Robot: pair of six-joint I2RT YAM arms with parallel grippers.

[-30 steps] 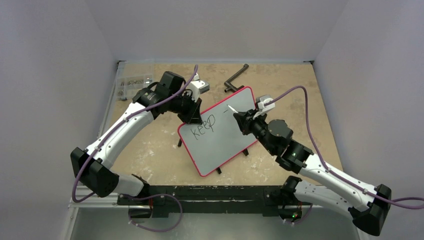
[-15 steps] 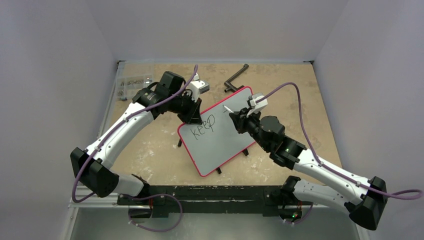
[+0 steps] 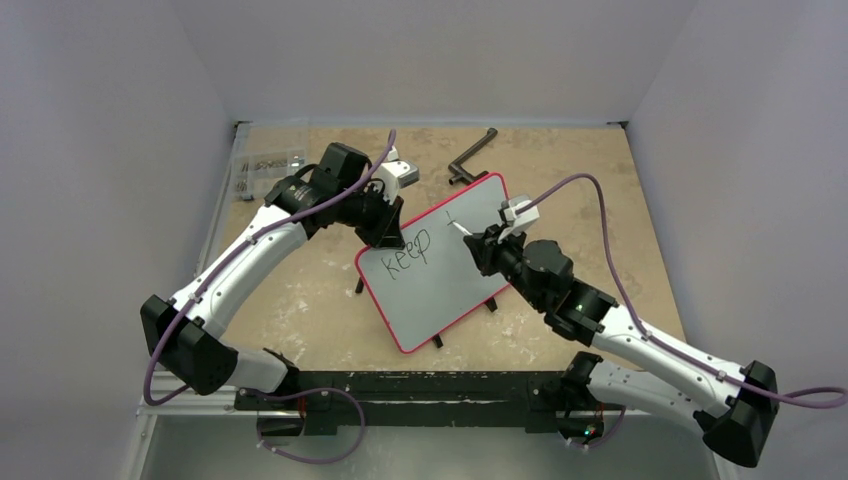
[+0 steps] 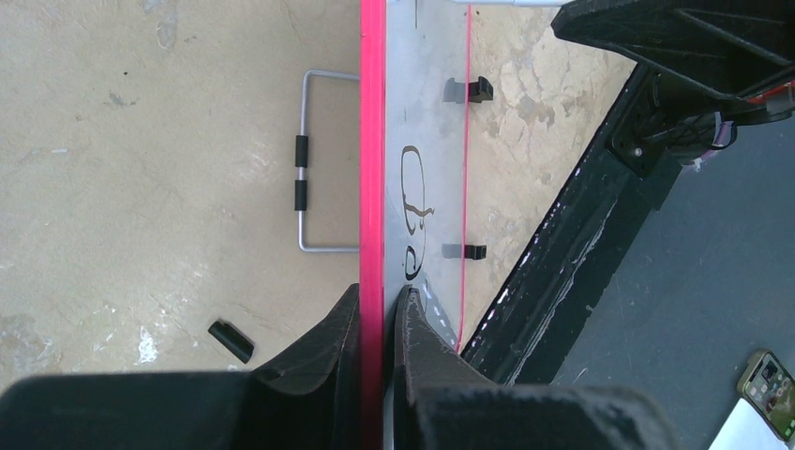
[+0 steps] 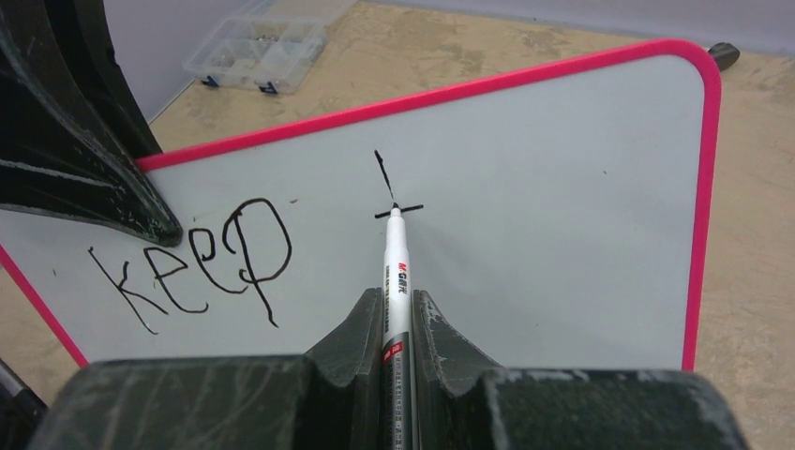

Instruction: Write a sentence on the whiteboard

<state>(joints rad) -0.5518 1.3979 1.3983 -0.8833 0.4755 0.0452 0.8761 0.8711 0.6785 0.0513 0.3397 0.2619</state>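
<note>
The whiteboard point(image 3: 440, 275) sits near the middle of the tabletop point(image 3: 300, 300), turned at an angle so that one rounded corner points toward the far edge. Its small black feet show along the side facing the near right.

The left pincer point(image 4: 380, 298) is clenched on the board's red rim, one finger on each face, at the side nearest the far-left corner of the tabletop. The right pincer point(image 5: 395, 302) is clamped around a white marker point(image 5: 395, 267). The marker's tip rests on the board at the crossbar of a freshly drawn "t" stroke point(image 5: 386, 187).

The sentence point(image 5: 202, 267) so far reads "keep", with the lone stroke to its right.

A clear plastic box point(image 3: 268, 165) lies by the far-left corner, and a dark bent crank handle point(image 3: 472, 158) lies near the far edge, just beyond the board.
</note>
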